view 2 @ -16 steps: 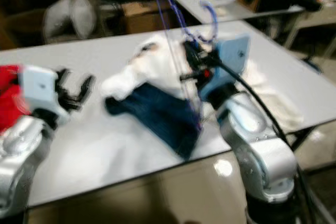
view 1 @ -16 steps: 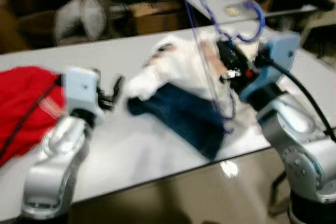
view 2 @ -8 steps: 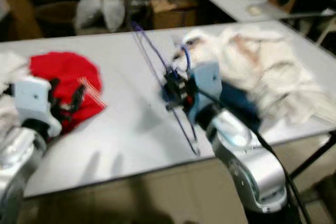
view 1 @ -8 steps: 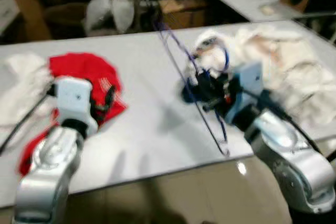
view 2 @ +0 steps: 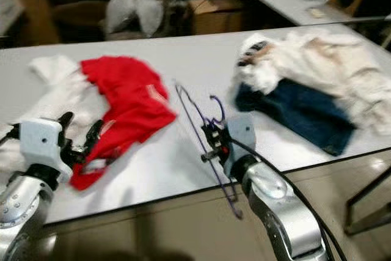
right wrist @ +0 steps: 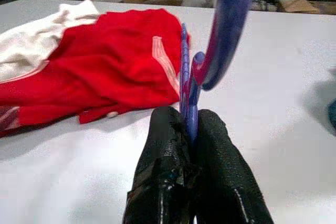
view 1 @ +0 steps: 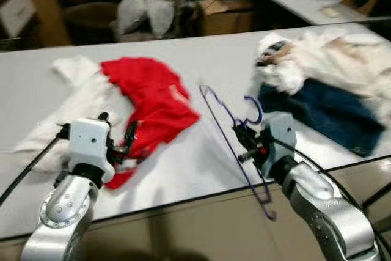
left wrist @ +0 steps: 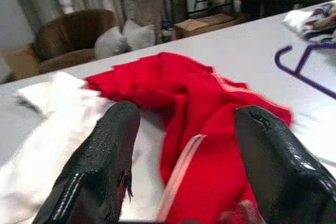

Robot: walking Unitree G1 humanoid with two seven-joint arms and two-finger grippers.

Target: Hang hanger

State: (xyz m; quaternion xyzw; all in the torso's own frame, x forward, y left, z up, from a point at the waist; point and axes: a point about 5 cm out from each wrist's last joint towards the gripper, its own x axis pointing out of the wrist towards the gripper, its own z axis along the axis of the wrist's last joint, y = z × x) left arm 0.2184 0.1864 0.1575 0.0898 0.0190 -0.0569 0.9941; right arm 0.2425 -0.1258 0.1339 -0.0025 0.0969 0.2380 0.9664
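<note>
Our R gripper (view 2: 211, 146) is clamped on the hanger (view 1: 235, 145) neck; L gripper (left wrist: 184, 166), wide open & empty, points at the shirt (view 1: 153, 99). We should keep the hook upright w/ a firm pinch, no swinging.

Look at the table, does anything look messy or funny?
Yes. Clothes lie in crumpled heaps on the table, not folded: a red shirt, white clothes and a dark blue garment. The right gripper pinches a blue hanger that is bare and tilted, one end poking past the table's edge.

A glossy purple plastic hanger (right wrist: 190, 85) is showing beside soft matt red cloth (view 1: 153, 99) on the smooth white table (view 1: 201, 163).
</note>
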